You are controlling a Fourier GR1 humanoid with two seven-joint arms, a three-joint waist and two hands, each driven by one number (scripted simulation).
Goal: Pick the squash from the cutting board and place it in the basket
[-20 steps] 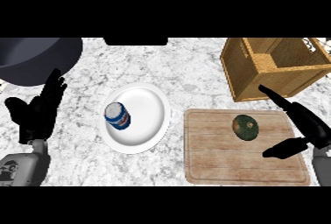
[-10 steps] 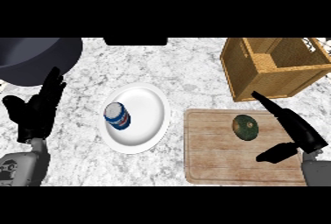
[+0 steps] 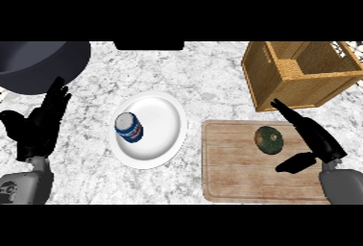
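Note:
A dark green squash (image 3: pixel 269 140) lies on the wooden cutting board (image 3: pixel 241 178), near the middle of its upper edge. My right hand (image 3: pixel 315 139) hovers just to the right of the squash, fingers straight and thumb spread, not touching it. The woven basket (image 3: pixel 305 72) stands at the upper right, beyond the board, and shows nothing inside. My left hand (image 3: pixel 37 127) rests open at the left edge, fingers pointing up.
A white plate (image 3: pixel 159 108) left of the board carries a blue-and-white can (image 3: pixel 128 129). A large dark pot (image 3: pixel 35 65) sits at the upper left corner. Marble counter lies between the plate and the basket.
My right hand has shifted left and a little down, closer to the squash. The left hand has barely moved.

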